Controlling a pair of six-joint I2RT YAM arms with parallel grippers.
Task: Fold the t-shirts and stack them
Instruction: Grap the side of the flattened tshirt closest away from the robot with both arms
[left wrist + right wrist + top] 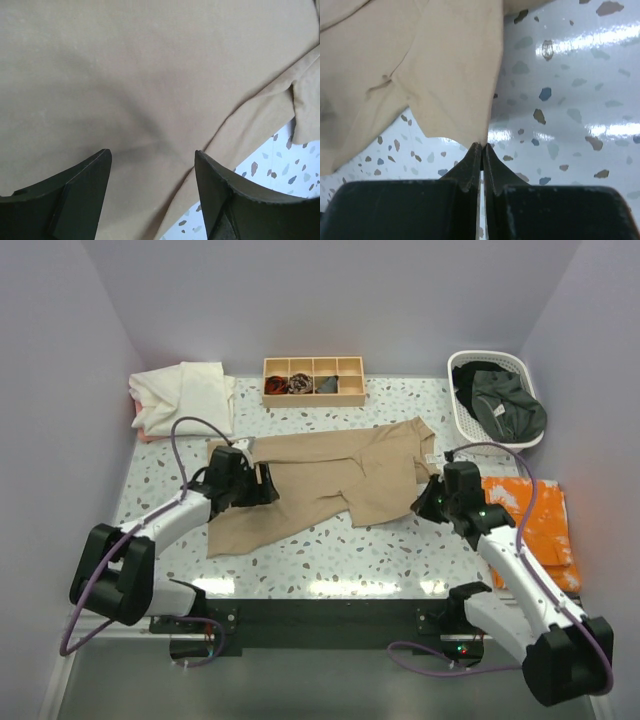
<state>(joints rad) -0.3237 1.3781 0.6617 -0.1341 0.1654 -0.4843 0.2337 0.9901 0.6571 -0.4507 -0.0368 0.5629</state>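
The worktop (330, 562) carries the tan t-shirt (330, 472) spread in its middle, long axis running from near-left to far-right, an arm at each end. The left tool (152, 152) hangs released over the left part. The right tool (483, 150) is clenched on the near-right corner, so that end probably travels leftward along the axis

A tan-beige t-shirt (330, 475) is spread flat but creased in the middle, with one part trailing toward the near left. A cream-white t-shirt (190, 392) is laid folded at the back left. A dark t-shirt (505, 405) is heaped in the white basket (490, 356) at the back right
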